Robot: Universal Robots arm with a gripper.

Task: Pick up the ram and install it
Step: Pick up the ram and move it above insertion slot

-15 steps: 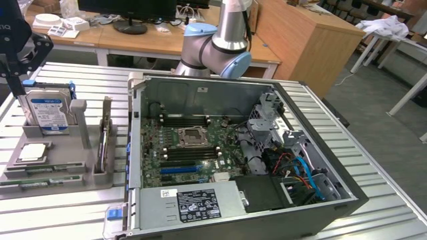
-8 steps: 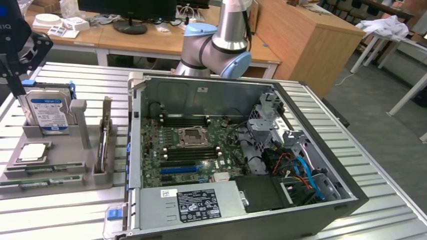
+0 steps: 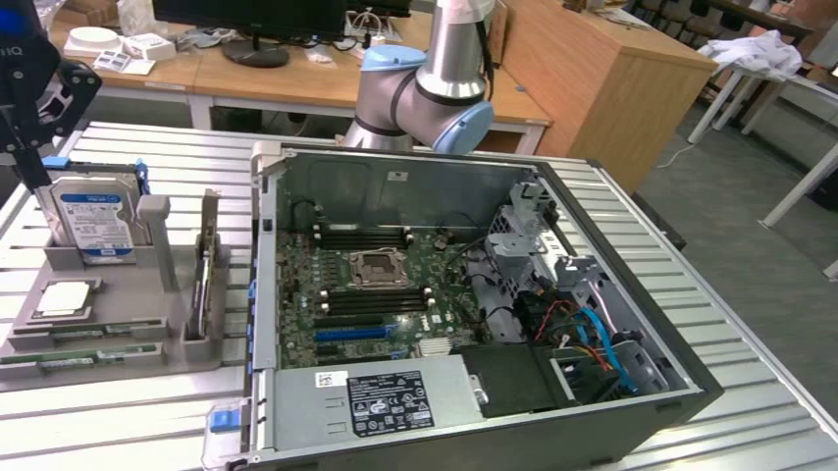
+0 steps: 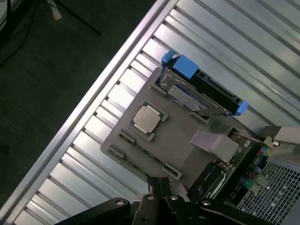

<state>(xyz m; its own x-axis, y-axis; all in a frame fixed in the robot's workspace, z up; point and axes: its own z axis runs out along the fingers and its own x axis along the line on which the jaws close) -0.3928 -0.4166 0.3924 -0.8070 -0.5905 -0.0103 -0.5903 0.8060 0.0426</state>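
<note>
The ram (image 3: 89, 335) lies as thin green sticks in the front slots of a grey holder tray (image 3: 118, 294) at the exterior view's left. In the wrist view the ram (image 4: 140, 151) runs along the tray's edge, beside a silver processor chip (image 4: 148, 119). My gripper (image 3: 29, 169) hangs above the tray's front part, near the ram. Seen from the wrist, the gripper (image 4: 161, 186) is shut with nothing between its fingers and stands well above the tray. The open computer case (image 3: 458, 294) shows its motherboard (image 3: 380, 285) with dark memory slots.
A green card (image 3: 206, 270) stands upright in the tray's slot nearest the case. The hard drive (image 4: 201, 89) with blue brackets stands on edge in the tray. The ribbed metal table (image 3: 131, 412) ends close to the tray, with dark floor (image 4: 47, 70) beyond.
</note>
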